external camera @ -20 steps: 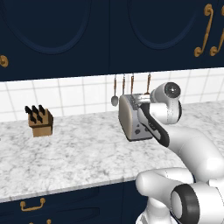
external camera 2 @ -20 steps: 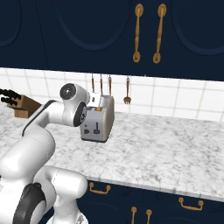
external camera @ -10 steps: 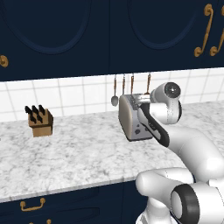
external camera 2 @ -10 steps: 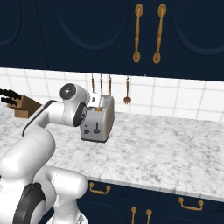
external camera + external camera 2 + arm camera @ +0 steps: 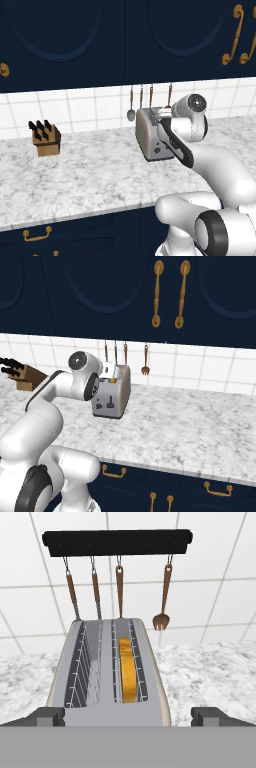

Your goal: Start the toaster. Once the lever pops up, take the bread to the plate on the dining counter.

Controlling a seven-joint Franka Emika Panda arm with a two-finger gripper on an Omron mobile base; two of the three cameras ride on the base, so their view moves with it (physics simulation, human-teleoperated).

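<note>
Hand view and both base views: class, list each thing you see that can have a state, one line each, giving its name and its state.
toaster: upright on the counter, two top slots, one loaded, one empty.
bread: standing on edge in the right-hand slot, golden.
gripper: open, fingertips spread wide just above the toaster's near end.
knife block: upright, knives in it.
hanging utensils: four on the wall rail.
upper cabinet doors: closed.

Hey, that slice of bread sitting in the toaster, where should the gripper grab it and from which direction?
Grip the bread by its top edge, coming straight down from above. It stands on edge in the right slot of the toaster, so its sides are walled in by the slot wires. The open gripper should pinch across its thin faces.
</note>
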